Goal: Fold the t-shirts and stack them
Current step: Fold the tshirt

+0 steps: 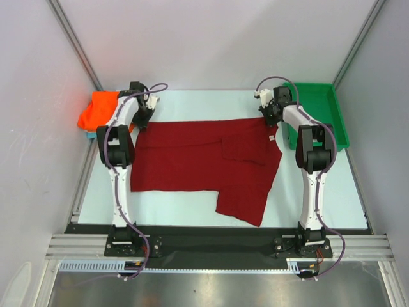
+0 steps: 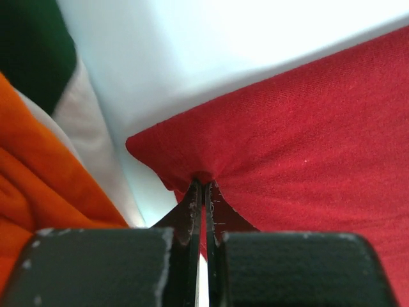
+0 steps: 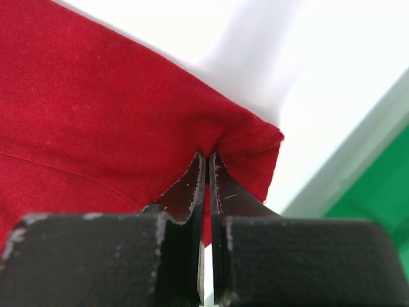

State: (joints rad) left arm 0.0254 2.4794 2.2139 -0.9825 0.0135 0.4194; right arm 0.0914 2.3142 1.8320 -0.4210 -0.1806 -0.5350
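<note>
Left gripper [image 2: 203, 187] pinching maroon t-shirt [image 2: 307, 147] at its far corner, orange t-shirt [image 2: 45, 185] crowding its left. Right gripper [image 3: 208, 158] pinching the opposite corner, green tray [image 3: 383, 192] lying rightward. White table [image 2: 211, 57] stretching ahead of both.

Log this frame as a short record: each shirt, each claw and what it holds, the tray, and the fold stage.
maroon t-shirt: spread out on the table, some cloth overlapping near the right arm
orange t-shirt: bunched at the far left corner
left claw: shut, pinching the maroon shirt's far corner beside the orange one
right claw: shut, pinching the far corner nearest the tray
green tray: far right corner, apart from the shirts
fold stage: both far corners gripped, far side already folded over
</note>
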